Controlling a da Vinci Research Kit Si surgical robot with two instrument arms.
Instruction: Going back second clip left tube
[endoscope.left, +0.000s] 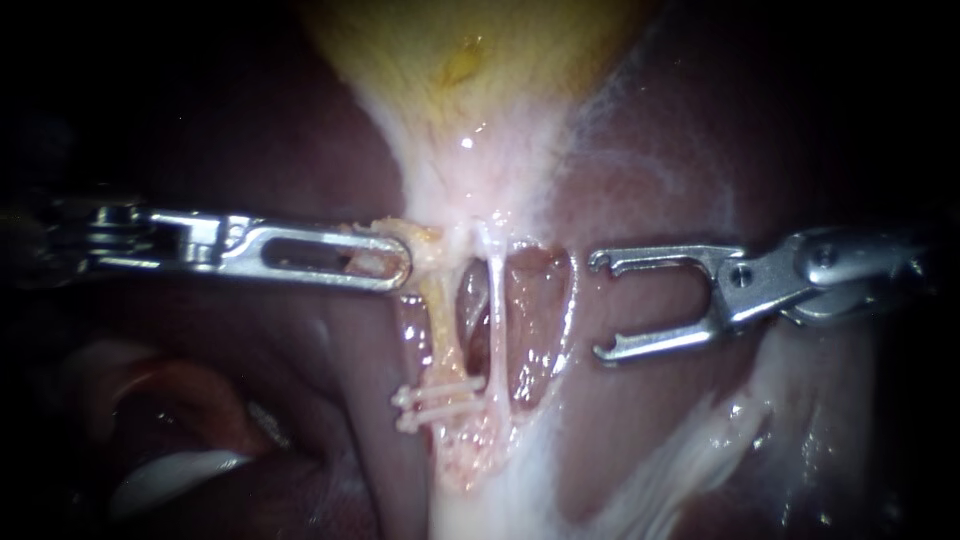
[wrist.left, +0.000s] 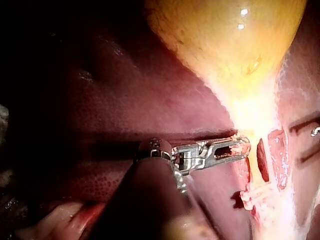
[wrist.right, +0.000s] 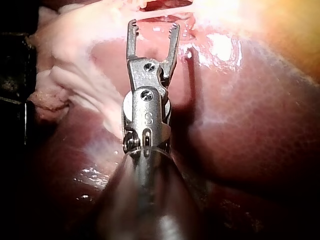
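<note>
Endoscope view: liver (endoscope.left: 250, 200) all round, gallbladder (endoscope.left: 470, 60) at 12 o'clock, narrowing toward centre. From 9 o'clock, left instrument (endoscope.left: 385, 262), jaws pressed onto the gallbladder at its neck, pinching it. From 3 o'clock, right instrument (endoscope.left: 600, 307), jaws spread wide, nothing between them, clear of tissue. Just off centre toward 8 o'clock, left tube (endoscope.left: 437, 330), running 12 to 6. Across it toward 7 o'clock, two clips (endoscope.left: 437, 391), side by side, nearly touching. Judged: tube soft, thin, slick, likely to tear under side load; clips light, stiff, easy to knock loose. No grabbing the tube itself; hold only at the neck, as now. Surface wet, glossy, yielding: no bracing on it. Room: open lane back toward 3 o'clock for the empty jaws; thin strand (endoscope.left: 572, 320) just beside the spread tips, worth steering clear of.
</note>
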